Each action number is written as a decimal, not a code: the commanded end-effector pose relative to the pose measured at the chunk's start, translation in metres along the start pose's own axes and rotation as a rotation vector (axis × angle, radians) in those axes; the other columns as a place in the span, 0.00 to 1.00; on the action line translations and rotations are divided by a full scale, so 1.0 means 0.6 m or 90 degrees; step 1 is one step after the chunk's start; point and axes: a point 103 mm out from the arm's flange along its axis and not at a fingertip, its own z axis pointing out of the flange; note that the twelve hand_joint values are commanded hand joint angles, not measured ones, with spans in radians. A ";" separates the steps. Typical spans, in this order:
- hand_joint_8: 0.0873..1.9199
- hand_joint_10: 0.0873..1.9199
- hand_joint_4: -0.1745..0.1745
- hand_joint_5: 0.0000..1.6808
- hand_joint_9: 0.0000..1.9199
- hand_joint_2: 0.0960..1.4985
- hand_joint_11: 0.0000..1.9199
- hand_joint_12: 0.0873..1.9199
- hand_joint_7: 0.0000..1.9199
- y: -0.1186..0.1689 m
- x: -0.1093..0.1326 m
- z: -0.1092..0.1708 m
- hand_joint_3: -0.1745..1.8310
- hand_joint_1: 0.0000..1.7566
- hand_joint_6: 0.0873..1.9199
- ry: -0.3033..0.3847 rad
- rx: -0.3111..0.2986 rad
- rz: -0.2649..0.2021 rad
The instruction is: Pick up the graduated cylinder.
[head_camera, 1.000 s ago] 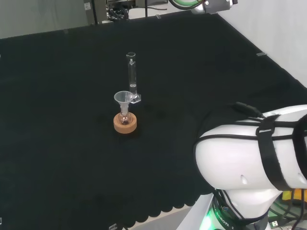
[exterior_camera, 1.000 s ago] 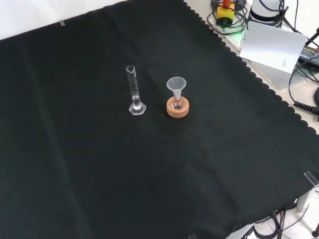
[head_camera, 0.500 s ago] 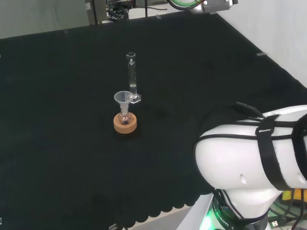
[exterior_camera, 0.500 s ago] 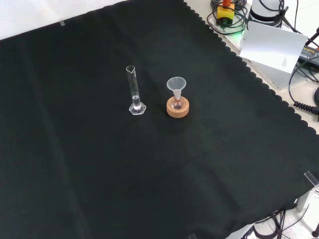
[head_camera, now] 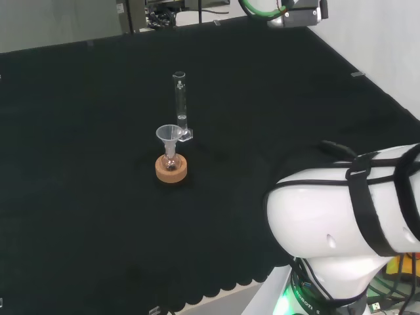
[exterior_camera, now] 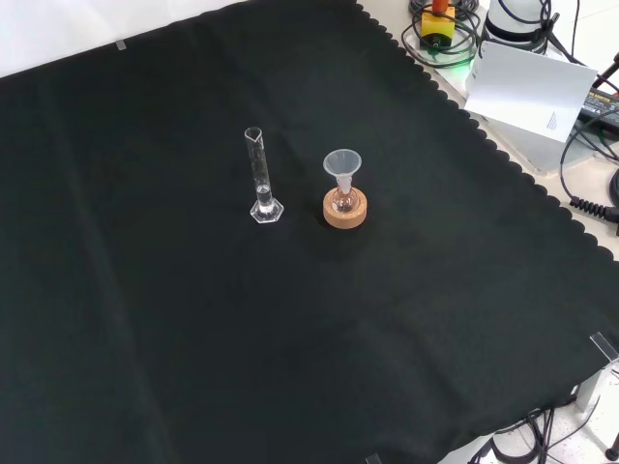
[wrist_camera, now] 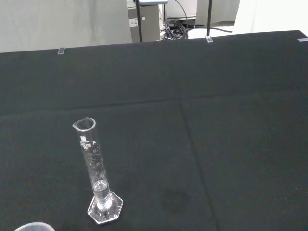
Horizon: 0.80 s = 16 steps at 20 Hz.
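A tall clear graduated cylinder (head_camera: 180, 105) stands upright on its hexagonal foot near the middle of the black cloth. In the front view the cylinder (exterior_camera: 259, 179) stands just left of a cork ring. The wrist view looks at the cylinder (wrist_camera: 96, 173) from some way off, with a pour lip at its rim and a little clear liquid or glass thickness at its bottom. Nothing touches it. A grey and white end part of the arm (head_camera: 295, 12) shows high at the head view's top edge, far from the cylinder.
A small flask with a clear funnel (head_camera: 170, 139) sits in a cork ring (head_camera: 171, 169) close beside the cylinder; in the front view the ring (exterior_camera: 344, 211) is to its right. The arm's big white link (head_camera: 348, 216) stands at the head view's lower right. Cables and a white box (exterior_camera: 527, 87) lie beyond the cloth's scalloped edge.
The arm's end part at the head view's top edge has moved a little down and to the right. The cylinder, flask and funnel have stayed put.
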 end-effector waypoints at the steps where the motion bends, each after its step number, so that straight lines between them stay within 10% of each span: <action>1: 0.21 0.00 0.37 0.17 0.23 0.90 0.01 0.71 0.01 0.043 -0.029 0.062 0.11 0.06 0.00 0.034 0.010 -0.004; 9: 0.23 0.00 0.36 0.18 0.24 0.88 0.01 0.71 0.03 0.126 -0.059 0.155 0.10 0.10 0.00 0.088 0.021 -0.043; 16: 0.29 0.29 0.33 0.21 0.17 0.85 0.03 0.71 0.04 0.167 -0.065 0.229 0.09 0.17 0.00 0.122 0.017 -0.090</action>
